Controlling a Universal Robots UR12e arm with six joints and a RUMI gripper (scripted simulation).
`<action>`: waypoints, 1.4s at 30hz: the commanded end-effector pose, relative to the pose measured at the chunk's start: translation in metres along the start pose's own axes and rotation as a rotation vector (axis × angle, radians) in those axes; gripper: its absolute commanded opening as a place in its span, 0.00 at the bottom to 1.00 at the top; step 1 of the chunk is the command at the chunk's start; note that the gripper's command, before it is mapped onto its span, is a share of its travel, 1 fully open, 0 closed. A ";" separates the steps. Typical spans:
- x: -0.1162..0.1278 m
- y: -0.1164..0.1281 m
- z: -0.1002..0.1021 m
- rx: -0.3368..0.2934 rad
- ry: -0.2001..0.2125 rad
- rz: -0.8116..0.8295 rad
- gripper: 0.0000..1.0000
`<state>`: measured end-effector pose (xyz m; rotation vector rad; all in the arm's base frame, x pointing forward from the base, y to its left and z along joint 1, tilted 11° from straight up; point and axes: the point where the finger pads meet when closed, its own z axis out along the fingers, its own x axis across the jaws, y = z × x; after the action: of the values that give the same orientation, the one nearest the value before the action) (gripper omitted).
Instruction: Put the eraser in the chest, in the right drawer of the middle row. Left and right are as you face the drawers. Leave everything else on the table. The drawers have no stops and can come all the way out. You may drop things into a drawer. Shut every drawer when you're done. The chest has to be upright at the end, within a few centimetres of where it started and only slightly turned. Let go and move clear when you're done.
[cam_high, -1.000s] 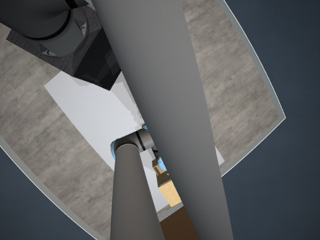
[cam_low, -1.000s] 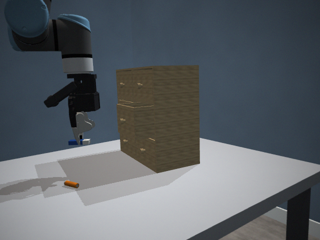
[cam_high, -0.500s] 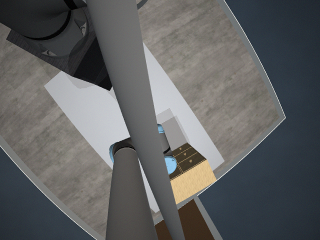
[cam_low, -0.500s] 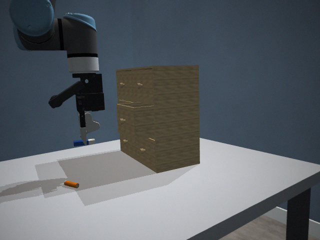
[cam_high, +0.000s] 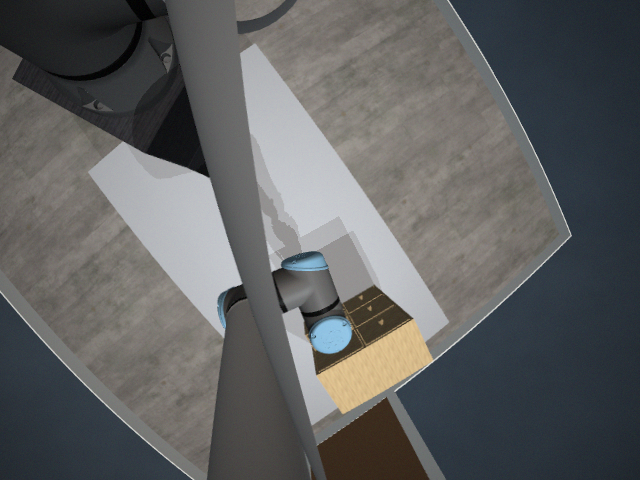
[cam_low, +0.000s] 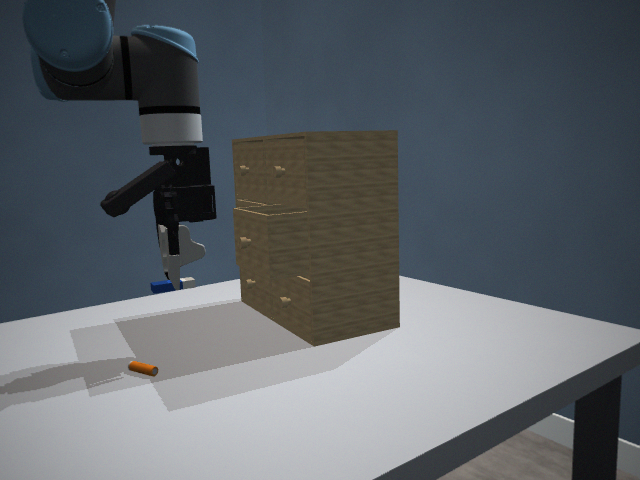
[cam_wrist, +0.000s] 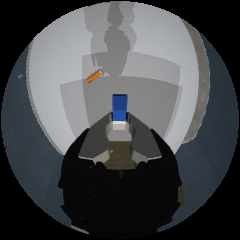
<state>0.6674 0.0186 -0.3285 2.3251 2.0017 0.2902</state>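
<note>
Exterior view: pincer (cam_low: 173, 281) nearly closed, gripping blue-and-white eraser (cam_low: 161, 285) above worktop (cam_low: 465, 361), beside chest (cam_low: 351, 232); orange cylinder (cam_low: 142, 368) lying apart.

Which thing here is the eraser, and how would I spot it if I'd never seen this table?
Start at the tall wooden chest on the white table, then look left to the robot's arm hanging beside its drawer fronts. The eraser is the small blue and white block pinched at the tip of the pincer, above the table. The only other small thing, an orange cylinder, lies on the table nearer the camera.
</note>
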 end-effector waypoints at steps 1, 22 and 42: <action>-0.001 0.001 0.000 -0.001 0.000 -0.014 0.11; -0.001 0.001 -0.005 -0.001 0.001 -0.017 0.11; -0.001 0.001 -0.037 -0.001 0.001 -0.017 0.11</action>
<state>0.6630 0.0155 -0.3027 2.3076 2.0202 0.2898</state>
